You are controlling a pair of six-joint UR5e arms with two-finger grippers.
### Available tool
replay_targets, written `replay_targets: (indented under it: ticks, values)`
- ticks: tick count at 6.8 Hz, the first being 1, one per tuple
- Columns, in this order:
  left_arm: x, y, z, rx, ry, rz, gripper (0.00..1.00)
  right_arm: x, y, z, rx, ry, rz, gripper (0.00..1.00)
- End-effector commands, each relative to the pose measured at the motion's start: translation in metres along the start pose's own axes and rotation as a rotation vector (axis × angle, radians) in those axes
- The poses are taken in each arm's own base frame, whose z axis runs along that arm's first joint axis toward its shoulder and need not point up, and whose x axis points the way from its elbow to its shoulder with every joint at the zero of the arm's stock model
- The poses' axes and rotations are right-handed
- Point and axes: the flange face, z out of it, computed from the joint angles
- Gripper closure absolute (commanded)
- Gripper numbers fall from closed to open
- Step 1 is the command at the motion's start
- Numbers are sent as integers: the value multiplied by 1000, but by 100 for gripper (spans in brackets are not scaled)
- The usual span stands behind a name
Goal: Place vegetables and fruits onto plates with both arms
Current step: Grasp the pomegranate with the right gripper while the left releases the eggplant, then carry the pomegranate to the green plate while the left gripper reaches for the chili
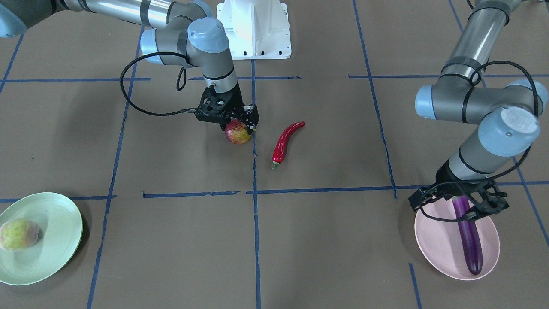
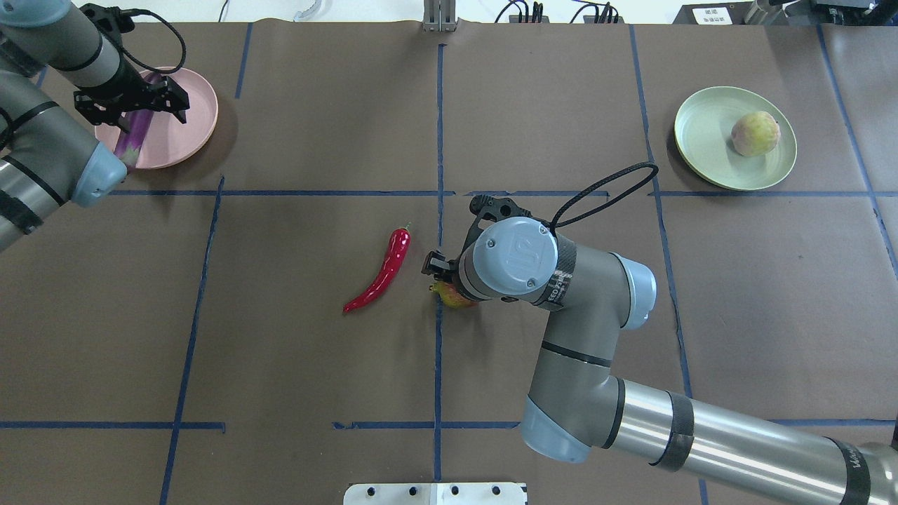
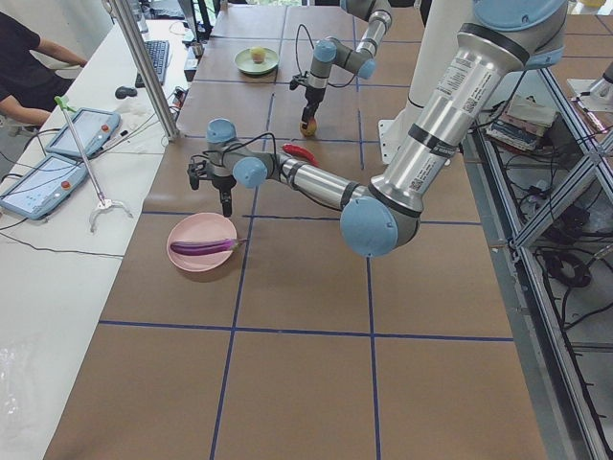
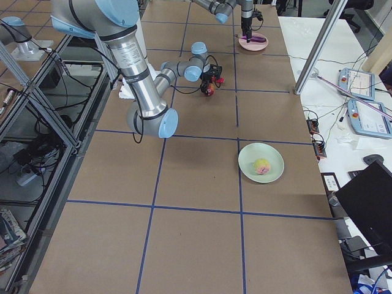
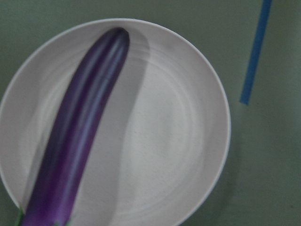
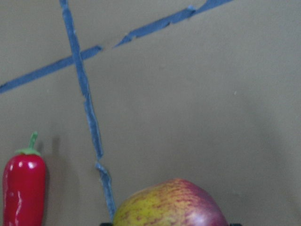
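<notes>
Pinching the pomegranate (image 1: 237,132) at the centre of the table (image 1: 326,240), or so it appears, the right gripper (image 1: 242,122) risks the round fruit slipping free and knocking the chili pepper (image 1: 285,143) nearby. The left gripper (image 1: 462,206) hangs spread over the eggplant (image 1: 470,242) lying on the pink plate (image 1: 433,249).

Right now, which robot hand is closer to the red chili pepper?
The right hand. It is at the pomegranate, just beside the chili pepper. The left hand is far off, above the eggplant on the pink plate.
</notes>
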Motion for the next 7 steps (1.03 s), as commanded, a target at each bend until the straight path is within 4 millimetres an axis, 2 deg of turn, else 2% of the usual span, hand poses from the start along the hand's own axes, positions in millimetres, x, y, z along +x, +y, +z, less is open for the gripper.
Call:
replay_targets:
  ticks: [1, 2, 3, 5, 6, 7]
  values:
    - [75, 90, -14, -54, 102, -39, 0, 34, -82, -49, 52, -7, 2, 100]
    - [98, 126, -20, -76, 137, -28, 0, 65, -148, -70, 72, 33, -36, 100]
    - [112, 151, -18, -98, 152, 4, 0, 105, -206, -83, 108, 79, -125, 100]
    - [116, 163, -19, -107, 161, 20, 0, 198, -314, -64, 150, 253, -137, 100]
    - [119, 164, -22, -106, 166, 23, 0, 231, -351, -54, 151, 315, -101, 100]
    - [120, 171, -18, -114, 163, 28, 0, 249, -365, -34, 155, 328, -91, 100]
